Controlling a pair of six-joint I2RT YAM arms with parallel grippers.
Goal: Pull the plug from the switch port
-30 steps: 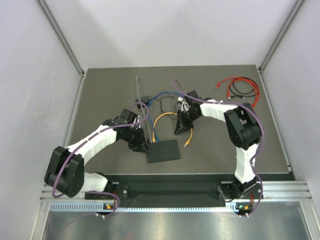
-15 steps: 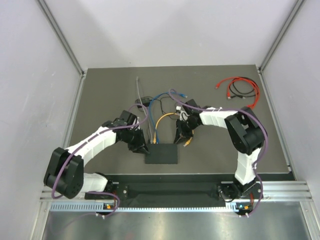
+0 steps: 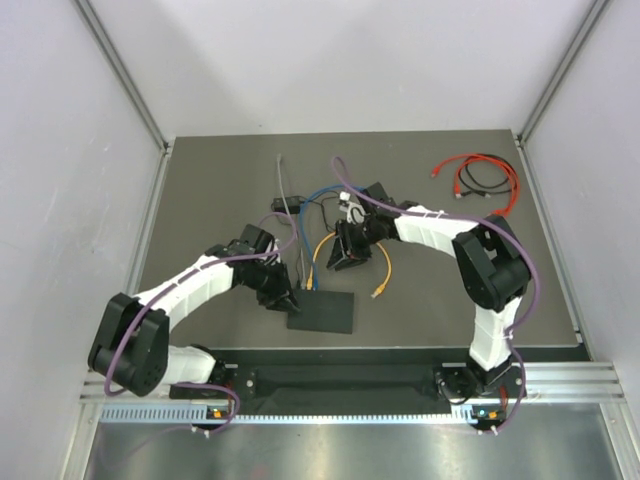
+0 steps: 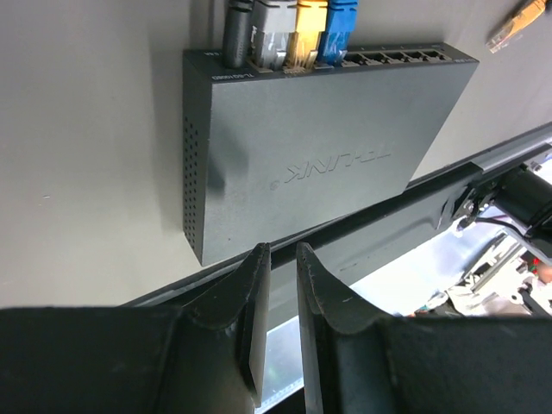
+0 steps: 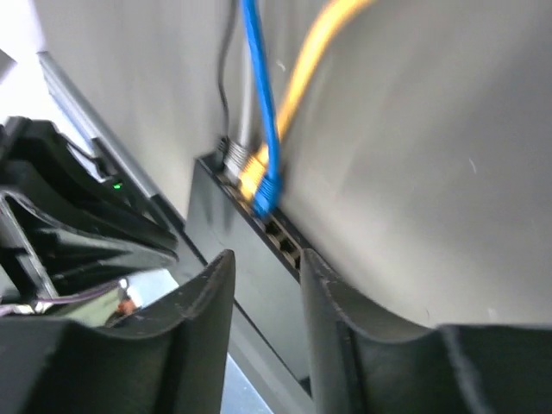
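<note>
The switch (image 3: 322, 312) is a flat black box near the table's front. It fills the left wrist view as the switch (image 4: 319, 147). A black lead, a grey plug (image 4: 272, 39), a yellow plug (image 4: 306, 34) and a blue plug (image 4: 336, 30) sit in its far-edge sockets. My left gripper (image 3: 284, 298) is at the switch's left far corner, the left gripper (image 4: 279, 259) almost shut on nothing. My right gripper (image 3: 340, 256) hovers just behind the ports. The right gripper (image 5: 267, 267) is open above the free sockets, right of the blue plug (image 5: 266, 194).
The yellow cable's loose end (image 3: 378, 292) lies right of the switch. Blue, black and grey cables tangle behind the right gripper. A red and black cable coil (image 3: 482, 177) lies at the back right. A metal rail (image 3: 330, 345) runs along the front edge.
My right gripper has swung left and now sits behind the free ports. The switch has slid slightly toward the front and squared up. The yellow loose end lies farther right of the gripper.
</note>
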